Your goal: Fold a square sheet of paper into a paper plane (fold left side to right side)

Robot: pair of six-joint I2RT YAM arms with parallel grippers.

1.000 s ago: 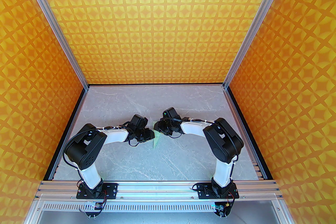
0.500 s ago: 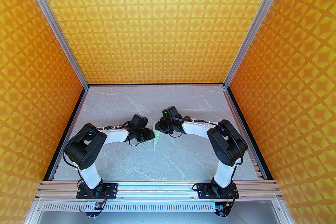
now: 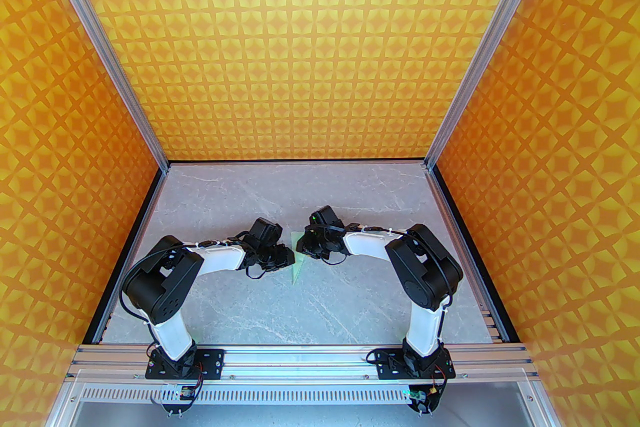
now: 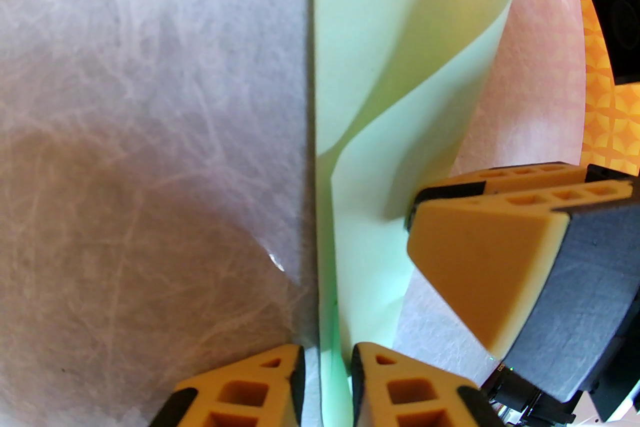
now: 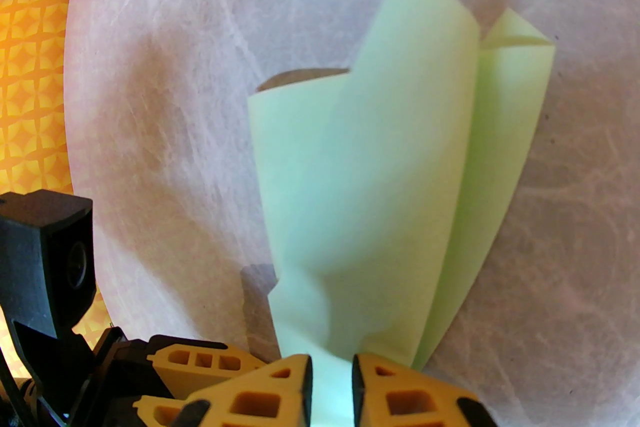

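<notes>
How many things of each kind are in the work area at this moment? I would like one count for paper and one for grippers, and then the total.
Pale green square sheet of paper: 1
Grippers: 2, the left gripper and the right gripper, neither pinching the sheet
Total: 3

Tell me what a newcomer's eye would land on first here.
First comes the pale green sheet of paper at the middle of the grey table. It is curled and half folded, with the left arm's jaws and the right arm's jaws each slightly open at it from opposite sides. Next come the loud orange patterned walls enclosing the table.
</notes>
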